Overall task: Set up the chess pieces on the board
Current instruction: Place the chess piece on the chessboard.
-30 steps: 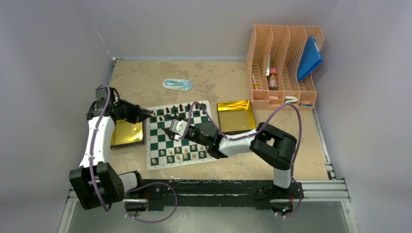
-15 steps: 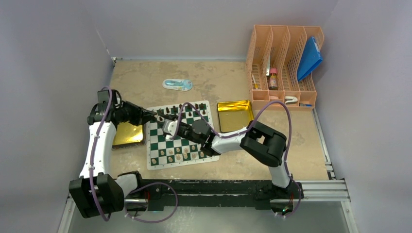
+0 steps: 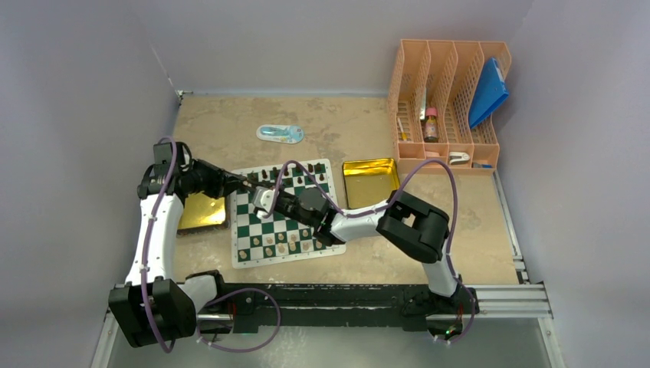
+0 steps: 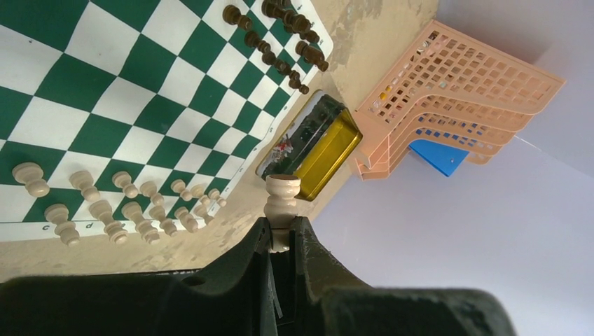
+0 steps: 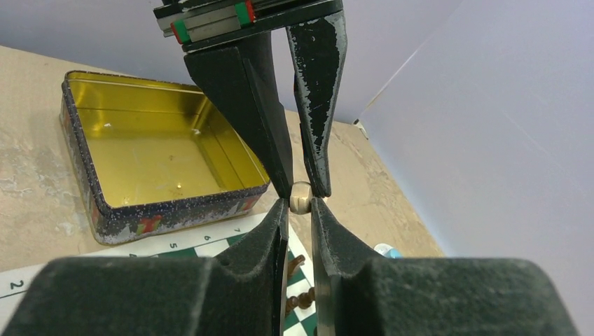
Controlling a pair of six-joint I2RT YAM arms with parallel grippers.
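Observation:
The green-and-white board point(image 3: 264, 230) lies mid-table. Cream chess pieces point(image 3: 280, 247) line its near rows and dark ones point(image 3: 287, 172) its far rows. Above the board's far left corner the two grippers meet tip to tip. My left gripper point(image 3: 247, 183) point(image 4: 281, 225) is shut on the head of a cream chess piece point(image 4: 281, 192), whose base sticks out past the tips. In the right wrist view my right gripper point(image 5: 300, 207) has narrowed onto that same cream piece point(image 5: 300, 197), directly below the left gripper's fingers point(image 5: 245, 91). The right gripper point(image 3: 262, 196) does not show in the left wrist view.
One gold tin point(image 3: 371, 184) stands right of the board and another point(image 3: 201, 212) left of it, under the left arm. An orange file rack point(image 3: 448, 100) with a blue folder is at the back right. A small blue packet point(image 3: 280, 133) lies behind the board.
The right arm has moved slightly closer to the left gripper, and its jaws have narrowed onto the cream piece. The left gripper shifted slightly toward the board, keeping its grip.

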